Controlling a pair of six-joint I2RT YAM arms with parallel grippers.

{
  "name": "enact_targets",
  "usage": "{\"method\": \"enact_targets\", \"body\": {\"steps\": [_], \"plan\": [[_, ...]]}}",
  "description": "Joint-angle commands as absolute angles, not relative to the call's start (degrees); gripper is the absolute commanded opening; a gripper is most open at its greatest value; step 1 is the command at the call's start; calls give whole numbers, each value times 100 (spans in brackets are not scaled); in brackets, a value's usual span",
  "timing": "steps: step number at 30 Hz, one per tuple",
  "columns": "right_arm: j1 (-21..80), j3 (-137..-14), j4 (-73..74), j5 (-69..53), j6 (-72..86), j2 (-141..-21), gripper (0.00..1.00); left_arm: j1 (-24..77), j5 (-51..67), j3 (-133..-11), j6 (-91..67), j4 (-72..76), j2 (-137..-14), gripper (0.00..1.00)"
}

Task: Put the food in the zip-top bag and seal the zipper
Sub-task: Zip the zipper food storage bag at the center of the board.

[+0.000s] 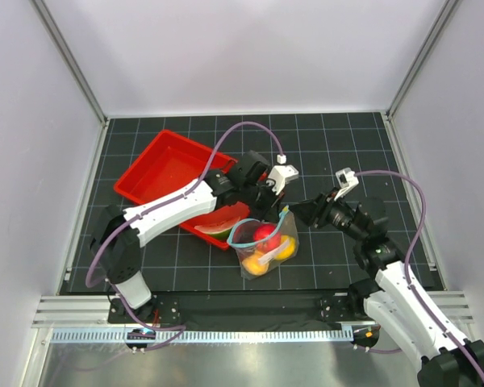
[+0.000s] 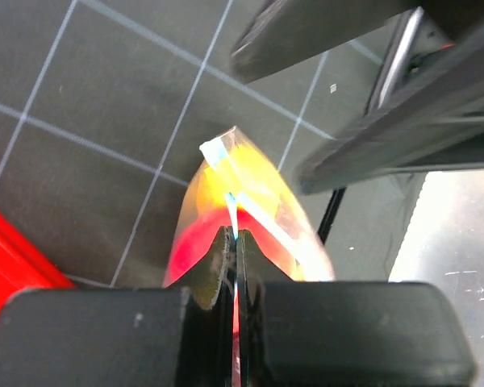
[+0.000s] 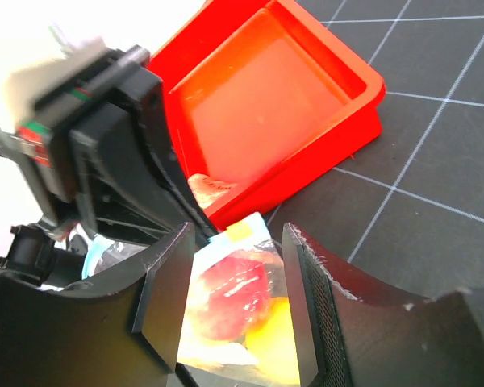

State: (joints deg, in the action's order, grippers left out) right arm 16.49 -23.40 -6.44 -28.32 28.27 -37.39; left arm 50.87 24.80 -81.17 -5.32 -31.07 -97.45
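Left wrist view shows the left pincer [image 2: 235, 242] pressed together on the zipper [image 2: 216, 151] of the zip-top bag [image 2: 206, 201], which stands on the desk [image 1: 339, 137] near the red tray [image 1: 173, 169] with the apple [image 1: 264, 234], lemon [image 1: 285, 250] and orange [image 1: 256, 264] inside. The right pincer [image 3: 235, 298] is spread, straddling a corner of the bag, while the watermelon wedge [image 1: 226, 222] lies inside the tray by its near edge. To me the filling looks finished: the wedge stays in the tray while the bag is sealed.

Watermelon wedge [image 1: 226, 223] lies half hidden, seemingly under the left arm [image 1: 173, 206].
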Motion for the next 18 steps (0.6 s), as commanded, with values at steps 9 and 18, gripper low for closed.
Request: {"method": "enact_targets", "body": {"steps": [9,18], "plan": [[1626,-1548,-1977,-3419,3357,-3226,62,5098,3050,-7911,-229,-2382,-8965,0],[1626,-1441,-2259,-3533,3358,-3006,62,5133,3647,-7787,-88,-2259,-8833,0]]}}
